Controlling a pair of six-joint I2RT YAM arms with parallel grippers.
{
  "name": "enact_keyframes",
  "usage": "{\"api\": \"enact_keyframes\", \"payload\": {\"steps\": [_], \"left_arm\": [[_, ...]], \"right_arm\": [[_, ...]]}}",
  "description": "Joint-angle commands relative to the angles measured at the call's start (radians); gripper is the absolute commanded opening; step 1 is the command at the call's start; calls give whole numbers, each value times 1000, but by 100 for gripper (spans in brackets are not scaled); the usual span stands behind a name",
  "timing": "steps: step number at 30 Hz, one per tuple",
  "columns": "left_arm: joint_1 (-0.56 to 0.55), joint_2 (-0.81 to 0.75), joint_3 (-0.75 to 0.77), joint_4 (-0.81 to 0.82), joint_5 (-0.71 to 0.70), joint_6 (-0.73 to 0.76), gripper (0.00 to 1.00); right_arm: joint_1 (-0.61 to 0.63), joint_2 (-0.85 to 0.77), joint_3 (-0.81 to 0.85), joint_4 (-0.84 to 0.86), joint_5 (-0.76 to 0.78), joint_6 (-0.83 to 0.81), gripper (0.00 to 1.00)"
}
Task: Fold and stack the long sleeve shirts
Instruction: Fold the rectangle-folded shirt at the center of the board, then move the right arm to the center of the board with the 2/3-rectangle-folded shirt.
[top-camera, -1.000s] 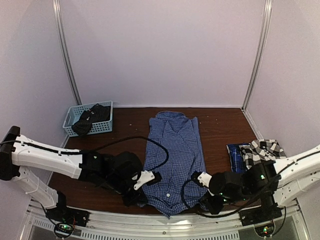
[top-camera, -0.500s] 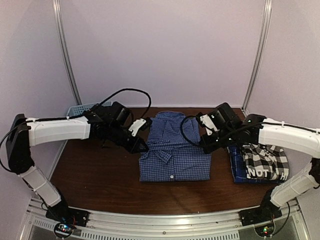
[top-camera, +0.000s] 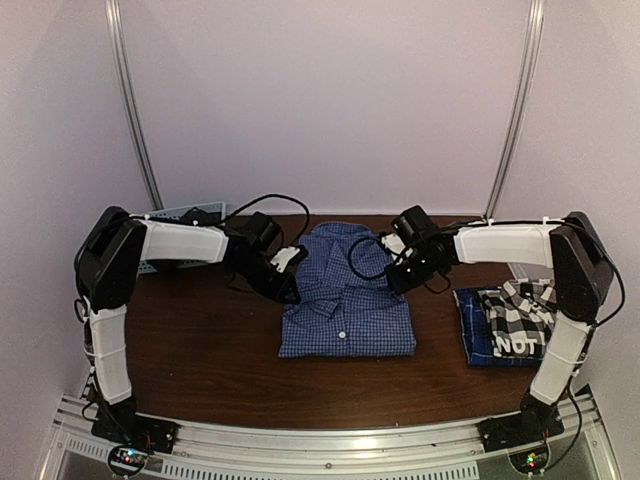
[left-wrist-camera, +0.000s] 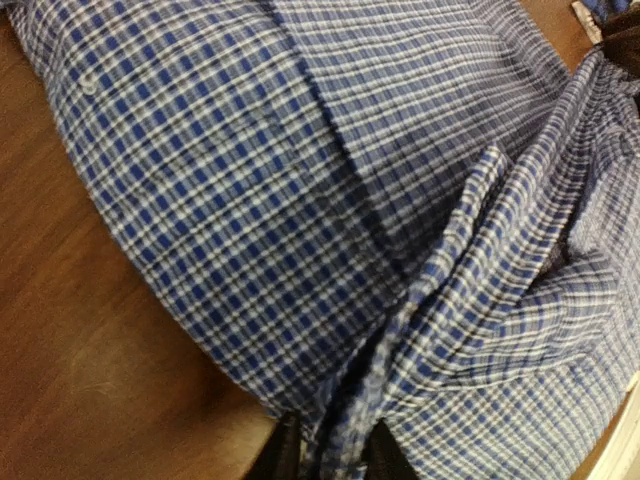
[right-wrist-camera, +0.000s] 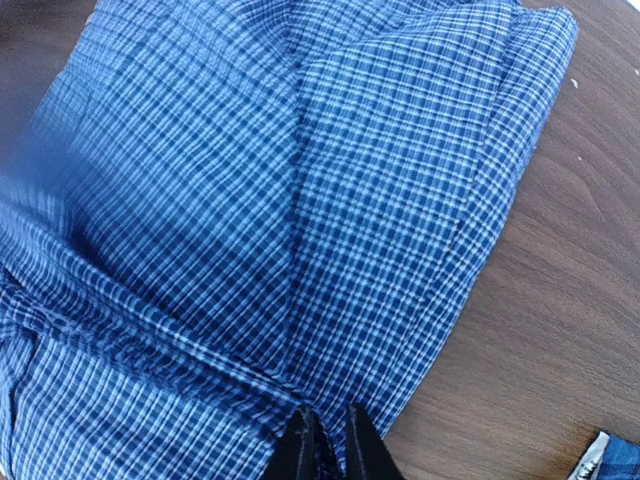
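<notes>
The blue fine-check shirt (top-camera: 345, 310) lies folded in half at the table's middle, its white button facing up. My left gripper (top-camera: 288, 292) sits at the fold's far left corner. In the left wrist view that gripper (left-wrist-camera: 330, 455) has a bunched edge of the shirt (left-wrist-camera: 250, 200) pinched between narrowly parted fingers. My right gripper (top-camera: 397, 280) is at the far right corner, and in the right wrist view it (right-wrist-camera: 328, 445) has a ridge of the shirt (right-wrist-camera: 350, 180) between slightly parted fingers. The black-and-white plaid shirt (top-camera: 525, 320) rests folded on the darker blue plaid one (top-camera: 468, 320) at the right.
The light blue basket (top-camera: 190, 213) at the back left is mostly hidden behind my left arm. Brown table (top-camera: 200, 350) shows in front of and to the left of the shirt. A corner of the darker blue shirt (right-wrist-camera: 612, 455) shows at the right wrist view's lower right.
Both grippers carried the shirt's near hem from the front edge back toward the collar, folding it in half. The arms are now stretched out over the far part of the shirt.
</notes>
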Motion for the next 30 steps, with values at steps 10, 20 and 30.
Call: {"api": "enact_keyframes", "payload": {"steps": [10,20,30], "left_arm": [[26,8,108,-38,-251,-33,55],[26,-303,-200,205,-219,-136,95],[26,-534,-412,326,-39,-217,98]], "right_arm": [[-47,27,147,-31,276,-9,50],[103,-335,-250,111,145,4,66],[408,-401,-442,80,260,110,80]]}}
